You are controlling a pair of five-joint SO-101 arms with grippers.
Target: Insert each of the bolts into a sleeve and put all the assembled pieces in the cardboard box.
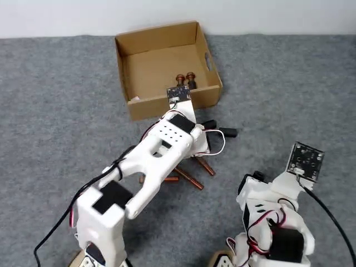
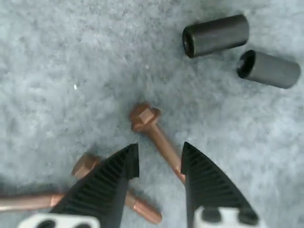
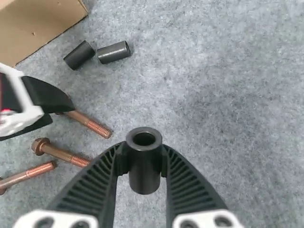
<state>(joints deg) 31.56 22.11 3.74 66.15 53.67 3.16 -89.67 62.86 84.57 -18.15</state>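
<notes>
Bolt pickup is judged in hand: a bolt [image 2: 153, 129] in front of the cardboard box [image 1: 161, 33] is straddled by the spread jaws of the left gripper [image 2: 159, 156], a sleeve [image 3: 144, 173] is clamped in the right gripper [image 3: 143, 159], and closure on the shank, then bore alignment, is called for.

Three bare bolts [image 3: 59, 153], three empty sleeves [image 3: 114, 52]

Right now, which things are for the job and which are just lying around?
For the job: three loose bolts; two loose sleeves; the sleeve held in the right gripper; the cardboard box; two assembled pieces inside it; the open left gripper.

Just there: the grey carpet.
</notes>
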